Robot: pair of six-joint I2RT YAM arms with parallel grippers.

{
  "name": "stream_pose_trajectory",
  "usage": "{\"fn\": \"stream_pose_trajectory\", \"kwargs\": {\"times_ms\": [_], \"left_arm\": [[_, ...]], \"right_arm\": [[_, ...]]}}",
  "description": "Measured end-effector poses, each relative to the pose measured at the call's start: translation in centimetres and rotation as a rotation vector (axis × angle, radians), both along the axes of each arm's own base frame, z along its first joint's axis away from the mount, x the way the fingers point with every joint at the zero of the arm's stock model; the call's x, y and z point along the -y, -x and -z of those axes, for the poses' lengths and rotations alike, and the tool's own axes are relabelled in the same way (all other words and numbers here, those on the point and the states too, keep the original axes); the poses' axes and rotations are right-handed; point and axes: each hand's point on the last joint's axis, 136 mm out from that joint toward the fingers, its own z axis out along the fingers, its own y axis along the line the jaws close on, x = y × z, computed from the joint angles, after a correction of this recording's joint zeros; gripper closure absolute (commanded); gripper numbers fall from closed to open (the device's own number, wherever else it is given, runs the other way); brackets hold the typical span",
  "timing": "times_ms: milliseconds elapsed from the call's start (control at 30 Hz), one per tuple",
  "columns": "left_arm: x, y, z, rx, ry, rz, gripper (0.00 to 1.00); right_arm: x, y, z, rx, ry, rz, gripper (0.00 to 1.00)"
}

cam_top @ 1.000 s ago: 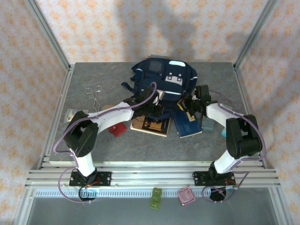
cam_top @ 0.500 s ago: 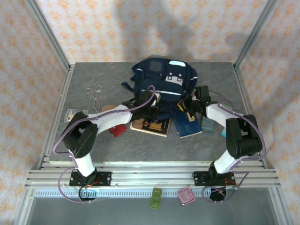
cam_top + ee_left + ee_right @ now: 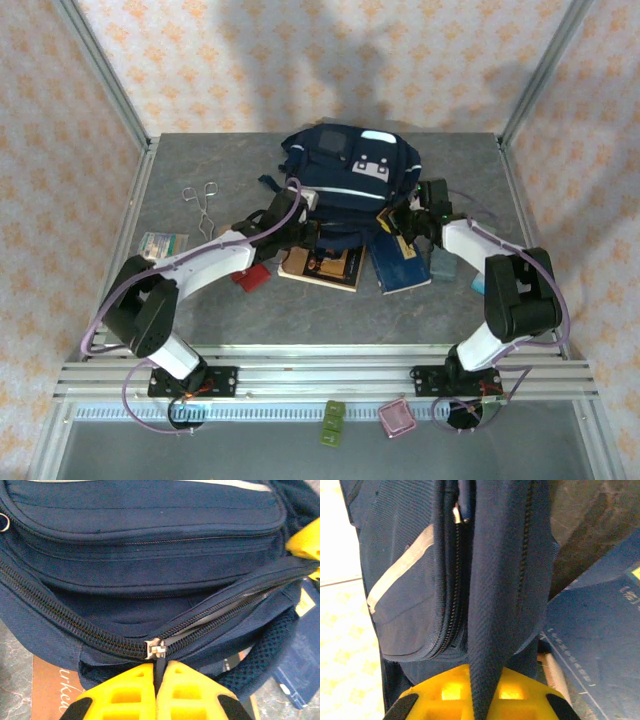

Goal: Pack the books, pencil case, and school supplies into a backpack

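Left wrist view: left gripper (image 3: 159, 669) pinches the zipper pull (image 3: 159, 651) of the backpack (image 3: 150, 545) at bottom centre. Closed teeth (image 3: 65, 620) run toward upper left, and the right gripper (image 3: 483, 676) clamps its fabric.

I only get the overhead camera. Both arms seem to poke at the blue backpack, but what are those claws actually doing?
Observer: The left gripper is shut on the zipper tab, which hangs from the slider on the backpack.
Operator: Is the bag open at all?
Observer: Partly. On one side of the slider the zipper teeth are parted, showing pale lining; on the other side they are meshed.
Operator: And the other claw?
Observer: The right gripper is shut on a fold of navy fabric of the backpack.
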Motion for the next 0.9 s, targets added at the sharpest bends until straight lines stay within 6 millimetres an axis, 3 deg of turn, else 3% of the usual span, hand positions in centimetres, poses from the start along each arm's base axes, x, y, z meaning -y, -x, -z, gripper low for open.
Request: {"fn": "stream_pose_trajectory", "kwargs": {"times_ms": [167,267,400,533,667,767,900], "left_arm": [[1.6,0.9,-2.5,0.057,0.041,0.028,1.0],[3.6,1.1,-2.7,0.063,0.074,0.052,1.0],[6.7,0.8,-0.8,0.039,0.073,0.087,1.0],[7.6,0.8,2.0,-0.004,0.037,0.088,1.0],[8.1,0.1,2.7,-0.008,0.032,0.086,1.0],[8.5,-0.3,2.1,0.008,0.047,0.087,1.0],[8.8,-0.4,1.9,0.013,0.057,0.092,1.0]], "right_arm": [[0.4,-2.9,-1.8,0.012,0.011,0.006,1.0],[1.1,-5.1,-1.9,0.008,0.026,0.019,1.0],[3.7,-7.2,-0.5,-0.015,0.093,0.087,0.6],[7.7,-8.0,-0.7,0.006,0.153,0.183,0.46],[7.8,-5.0,-2.4,0.04,0.164,0.179,0.4],[6.1,-1.7,-3.2,0.057,0.14,0.138,0.36],[2.7,2.0,-1.7,0.02,0.099,0.053,0.35]]}}
